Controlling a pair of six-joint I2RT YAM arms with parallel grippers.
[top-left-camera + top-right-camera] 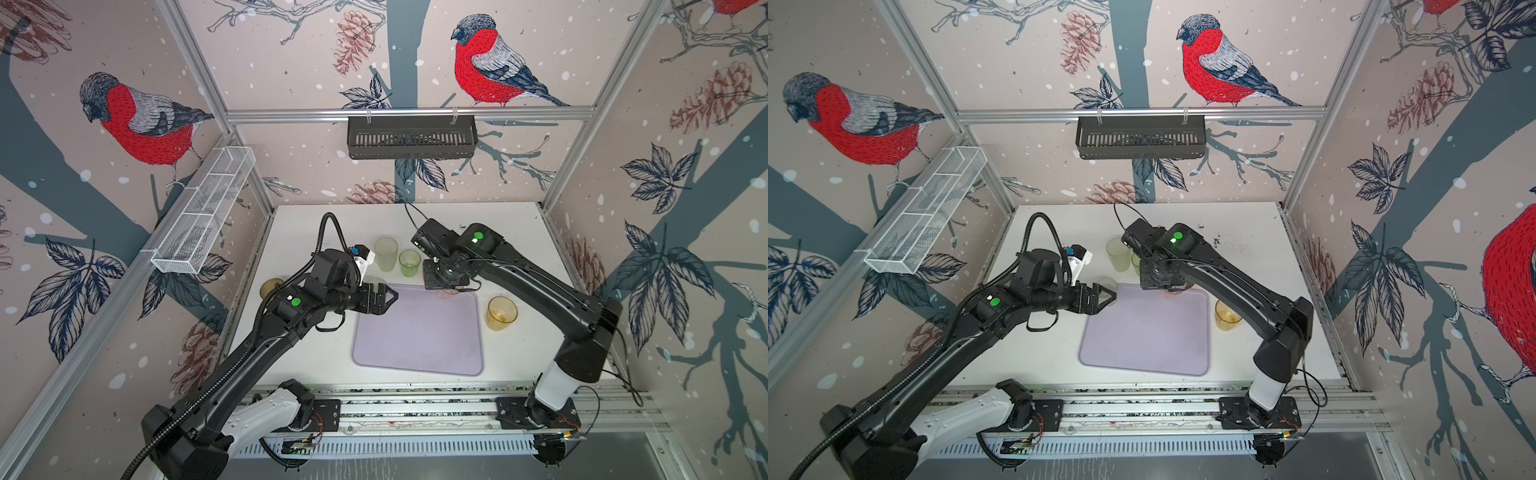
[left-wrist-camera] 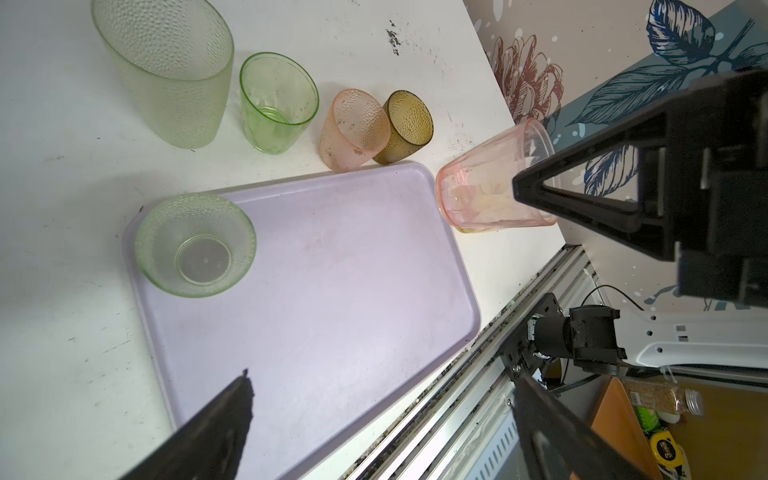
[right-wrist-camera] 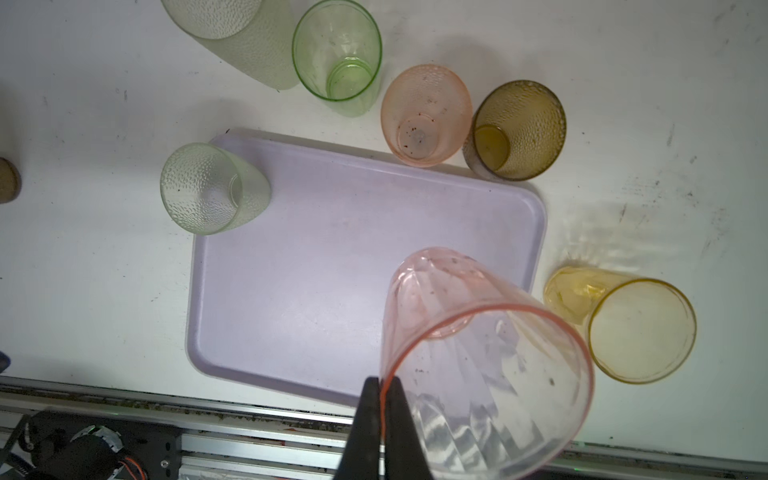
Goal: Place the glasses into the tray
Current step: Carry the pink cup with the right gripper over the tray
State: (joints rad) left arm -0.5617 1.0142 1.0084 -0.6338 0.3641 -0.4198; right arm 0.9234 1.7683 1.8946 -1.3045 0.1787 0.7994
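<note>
The right hand was pressed together on the rim of the pink glass, pinching it between its fingers. That glass hung tilted over the far right part of the tray; whether its base touched, I couldn't tell. The left hand was spread wide and held nothing, hovering above the tray's far left corner. Just by it a frosted glass stood upright in that corner of the tray.

The rest were on the table. Beyond the far rim stood a row: a tall pale green glass, a bright green glass beside it, then a peach glass and a brown glass touching each other, just beside the rim. An amber glass stood near the tray's right edge, apart from it. Off to the left, a tan glass showed half hidden behind the left arm.
</note>
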